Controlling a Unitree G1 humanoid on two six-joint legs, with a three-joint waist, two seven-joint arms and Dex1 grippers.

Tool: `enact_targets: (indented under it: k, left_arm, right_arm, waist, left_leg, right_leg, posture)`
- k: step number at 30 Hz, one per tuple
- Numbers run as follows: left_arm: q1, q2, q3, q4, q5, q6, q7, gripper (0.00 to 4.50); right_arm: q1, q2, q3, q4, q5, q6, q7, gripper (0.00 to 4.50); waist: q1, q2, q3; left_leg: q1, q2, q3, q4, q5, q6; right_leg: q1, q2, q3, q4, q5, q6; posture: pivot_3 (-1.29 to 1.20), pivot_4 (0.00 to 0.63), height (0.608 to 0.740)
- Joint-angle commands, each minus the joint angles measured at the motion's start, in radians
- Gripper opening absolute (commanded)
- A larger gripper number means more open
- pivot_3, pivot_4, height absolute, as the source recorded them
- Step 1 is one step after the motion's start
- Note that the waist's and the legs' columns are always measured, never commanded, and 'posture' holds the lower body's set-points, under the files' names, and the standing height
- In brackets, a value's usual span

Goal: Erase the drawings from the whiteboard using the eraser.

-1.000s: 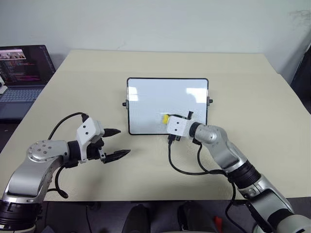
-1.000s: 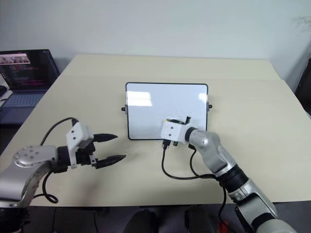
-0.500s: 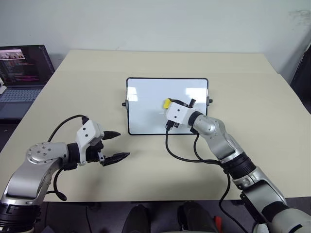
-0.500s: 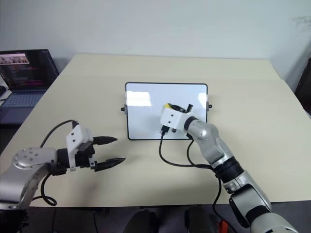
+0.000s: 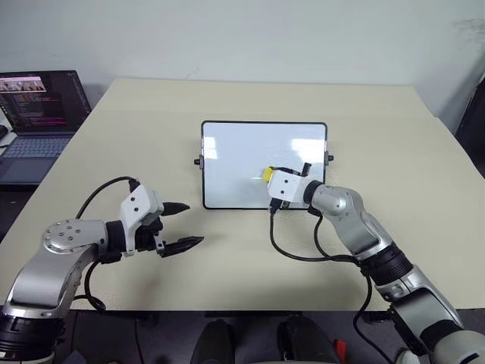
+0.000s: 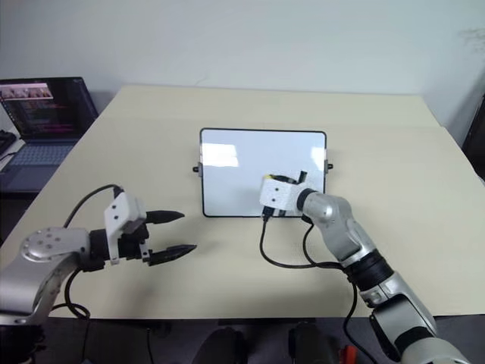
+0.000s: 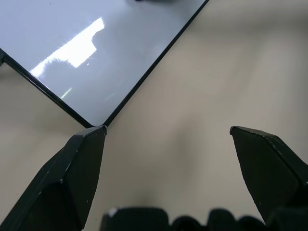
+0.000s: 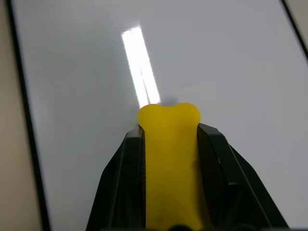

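So the whiteboard [image 5: 264,164] stands propped up near the middle of the desk [image 5: 379,129], a bit toward the far edge, long side facing the robot, which puts the whole surface within reach of an arm coming in from the near edge. The right claw [image 8: 169,126] is clamped tight on the eraser [image 8: 169,163], one black finger on each long side and the yellow end poking out past the tips. Makes sense to hold it that way, since the free end is what gets pressed and dragged over the board. From the head cameras the eraser sits over the lower middle of the board, slightly right of centre, close to the board's near edge. I can't say for sure whether it's actually touching the surface or just above it.

As for the drawings [image 8: 118,131], I can barely find any. The wrist camera shows a couple of very faint thin traces just beside the eraser tip, and the rest of the white looks clean apart from light glare. My guess is the job is nearly done and only leftover smudges remain.

The left claw [image 5: 180,225] hangs over bare desk off the board's near left corner, fingers spread wide with nothing between them. Looks parked out of the way so it doesn't block the wiping arm
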Motion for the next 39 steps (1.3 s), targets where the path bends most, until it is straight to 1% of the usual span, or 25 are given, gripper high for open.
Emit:
enact_targets:
  k: [1,4,6,8,14,16,18,20,21,23,25,31,33,36,39]
  left_arm:
    - [-0.006,0.004,0.005,-0.034,-0.011,-0.006,0.001,4.50]
    - [-0.005,0.004,0.005,-0.036,-0.012,-0.006,0.002,4.50]
    - [-0.006,0.004,0.005,-0.037,-0.014,-0.004,0.002,4.50]
    - [-0.006,0.003,0.005,-0.039,-0.015,-0.003,0.002,4.50]
    - [-0.003,0.002,0.007,-0.043,-0.018,0.000,0.007,4.50]
    - [-0.003,0.003,0.008,-0.042,-0.019,0.001,0.008,4.50]
    - [-0.004,0.003,0.007,-0.041,-0.019,0.000,0.007,4.50]
    - [-0.006,0.003,0.005,-0.043,-0.019,0.000,0.008,4.50]
    - [-0.007,0.003,0.002,-0.047,-0.019,0.000,0.007,4.50]
    - [-0.007,0.002,-0.001,-0.064,-0.024,0.004,0.006,4.50]
    - [-0.014,0.001,-0.002,-0.084,-0.030,0.009,0.009,4.50]
    - [-0.083,-0.012,-0.026,-0.147,-0.055,0.022,0.021,4.50]
    - [-0.126,-0.025,-0.057,-0.159,-0.057,0.024,0.024,4.50]
    - [-0.198,-0.064,-0.122,-0.142,-0.042,0.020,0.029,4.50]
    - [-0.265,-0.109,-0.189,-0.092,0.000,0.006,0.040,4.50]
  right_arm:
    - [0.020,0.003,0.016,0.011,-0.007,0.042,0.029,1.13]
    - [-0.022,0.038,-0.020,0.036,-0.026,0.030,-0.067,1.13]
    - [-0.043,0.050,-0.031,0.049,-0.022,0.023,-0.092,1.13]
    - [-0.048,0.056,-0.027,0.052,-0.013,0.021,-0.090,1.13]
    - [0.006,0.030,0.030,0.021,-0.003,0.063,0.035,1.13]
    - [0.008,0.027,0.025,0.015,-0.009,0.058,0.033,1.13]
    - [-0.006,0.038,0.000,0.019,-0.012,0.045,-0.009,1.13]
    - [-0.023,0.057,-0.042,0.018,0.004,0.040,-0.060,1.13]
    - [-0.020,0.083,-0.080,-0.003,0.046,0.070,-0.064,1.13]
    - [0.000,0.155,-0.167,-0.079,0.167,0.180,-0.046,1.13]
    - [0.030,0.188,-0.239,-0.183,0.253,0.289,-0.020,1.13]
    - [0.158,0.146,-0.360,-0.451,0.372,0.524,-0.009,1.13]
    - [0.216,0.126,-0.429,-0.527,0.403,0.598,-0.028,1.13]
    - [0.287,0.122,-0.528,-0.584,0.433,0.680,-0.083,1.13]
    - [0.336,0.116,-0.563,-0.595,0.430,0.713,-0.139,1.12]
  waist:
    - [-0.002,0.000,0.000]
    - [-0.007,0.000,0.000]
    - [-0.007,0.000,0.000]
    - [-0.004,0.000,0.000]
    - [-0.003,0.000,0.000]
    - [-0.003,0.000,0.000]
    - [-0.003,0.000,0.000]
    - [-0.003,0.000,0.000]
    - [-0.003,0.000,0.000]
    - [-0.003,0.000,0.000]
    - [-0.002,0.001,0.000]
    - [0.007,0.001,0.001]
    - [0.007,0.001,0.001]
    - [0.006,0.001,0.001]
    - [0.002,0.001,0.001]
  left_leg:
    - [0.000,0.000,0.000,0.000,0.000,0.000]
    - [0.001,0.001,0.001,0.000,0.000,0.000]
    - [0.002,0.001,0.001,0.000,0.000,0.000]
    - [0.002,0.001,0.000,0.000,0.001,0.001]
    - [0.001,0.001,0.001,0.000,0.001,0.000]
    - [0.001,0.001,0.000,-0.001,0.001,0.001]
    - [0.001,0.001,0.000,-0.001,0.001,0.001]
    - [0.001,0.001,0.000,-0.001,0.001,0.001]
    - [0.001,0.001,0.000,0.000,0.001,0.001]
    - [0.001,0.001,0.000,0.000,0.001,0.001]
    - [-0.001,0.001,0.000,-0.001,0.001,0.000]
    - [-0.005,0.000,-0.003,-0.002,-0.001,-0.002]
    - [-0.005,0.000,-0.002,-0.002,-0.002,-0.002]
    - [-0.005,-0.001,-0.002,-0.002,-0.002,-0.002]
    - [-0.005,-0.001,-0.002,-0.001,-0.002,-0.002]
  right_leg:
    - [0.000,0.000,0.000,0.000,0.000,0.000]
    - [0.000,0.001,0.001,0.001,0.000,0.000]
    - [0.000,0.002,0.001,0.001,0.001,-0.001]
    - [0.000,0.002,0.001,0.001,0.001,-0.002]
    - [0.000,0.001,0.001,0.000,0.001,-0.002]
    - [0.000,0.001,0.001,0.000,0.001,-0.002]
    - [0.000,0.001,0.001,0.000,0.001,-0.002]
    - [0.000,0.001,0.001,0.000,0.001,-0.001]
    - [0.000,0.001,0.001,0.000,0.001,-0.001]
    - [0.000,0.001,0.001,0.000,0.001,-0.001]
    - [-0.001,0.001,0.000,0.000,0.001,-0.002]
    - [-0.002,-0.001,-0.003,-0.004,-0.001,0.001]
    - [-0.002,-0.001,-0.003,-0.005,-0.001,0.001]
    - [-0.001,-0.001,-0.002,-0.006,-0.001,0.001]
    - [-0.001,0.000,-0.002,-0.005,-0.001,0.001]
  posture:
    - [0.00,0.150,0.740]
    - [0.00,0.150,0.740]
    - [0.00,0.150,0.740]
    - [0.00,0.150,0.740]
    - [0.00,0.150,0.740]
    - [0.00,0.150,0.740]
    - [0.00,0.150,0.740]
    - [0.00,0.150,0.740]
    - [0.00,0.150,0.740]
    - [0.00,0.150,0.740]
    - [0.00,0.150,0.740]
    - [0.00,0.150,0.740]
    - [0.00,0.150,0.740]
    - [0.00,0.150,0.740]
    - [0.00,0.150,0.740]
